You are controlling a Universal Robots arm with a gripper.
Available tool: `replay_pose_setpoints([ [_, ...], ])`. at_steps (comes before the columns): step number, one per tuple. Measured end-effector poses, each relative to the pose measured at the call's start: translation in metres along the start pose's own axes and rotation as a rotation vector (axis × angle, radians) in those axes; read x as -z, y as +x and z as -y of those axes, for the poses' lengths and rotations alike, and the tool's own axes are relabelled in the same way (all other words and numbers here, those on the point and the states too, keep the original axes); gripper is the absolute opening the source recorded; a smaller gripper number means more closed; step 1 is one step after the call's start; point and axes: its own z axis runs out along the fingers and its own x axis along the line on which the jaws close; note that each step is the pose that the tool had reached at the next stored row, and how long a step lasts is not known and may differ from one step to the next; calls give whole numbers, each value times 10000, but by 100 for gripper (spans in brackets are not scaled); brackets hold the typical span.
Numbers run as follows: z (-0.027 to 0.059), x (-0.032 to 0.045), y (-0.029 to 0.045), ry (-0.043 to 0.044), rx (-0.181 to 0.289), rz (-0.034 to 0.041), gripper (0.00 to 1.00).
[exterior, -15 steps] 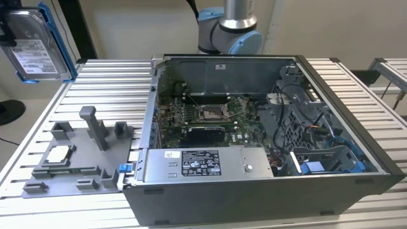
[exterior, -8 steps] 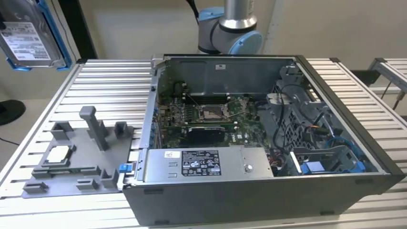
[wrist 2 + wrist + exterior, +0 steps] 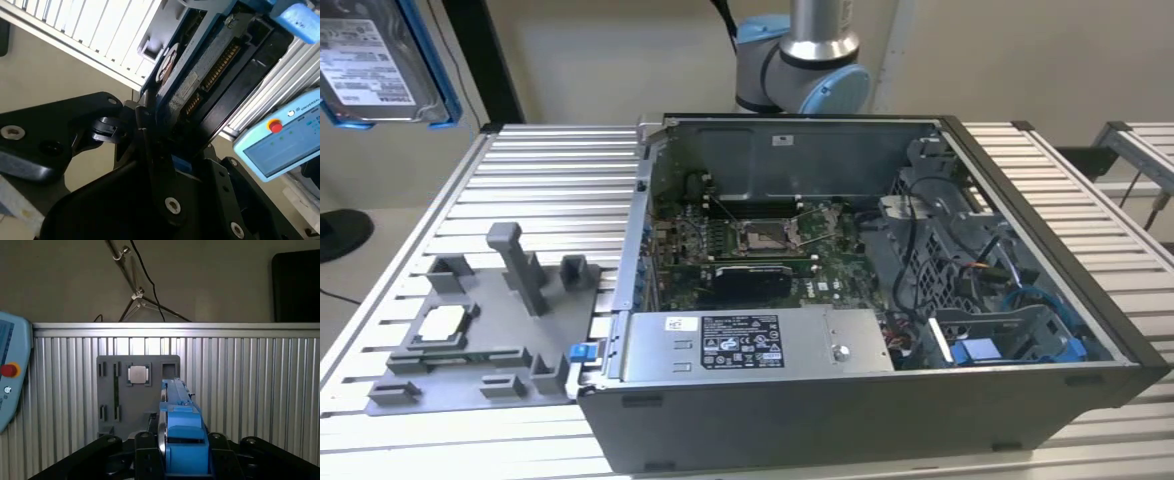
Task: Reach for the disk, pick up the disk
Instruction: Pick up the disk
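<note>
While the black two-fingered pincer [image 3: 182,462] is clamping the flat silver-grey metal disk [image 3: 376,58] by its bright blue plastic bracket, the load is hanging edge-on, raised clear of the grey moulded plastic fixture tray [image 3: 135,410] that is lying on the ribbed aluminium tabletop [image 3: 250,390]. Judged risk: the fingers are bearing on smooth plastic, so the disk may be tilting or slipping in the grip and could be dropping toward the tray, where a small flat silver square chip [image 3: 137,374] is sitting. The bracket itself is hiding the contact between pads and disk. In the exterior view the frame edge is cutting off the disk, high above the tray.
</note>
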Motion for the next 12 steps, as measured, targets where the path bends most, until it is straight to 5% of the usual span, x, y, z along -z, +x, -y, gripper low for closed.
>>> replay_pose_setpoints([
  [8, 5, 0, -1, -8, -2, -15, 0],
  [12, 110, 3, -2, -9, -1, -16, 0],
])
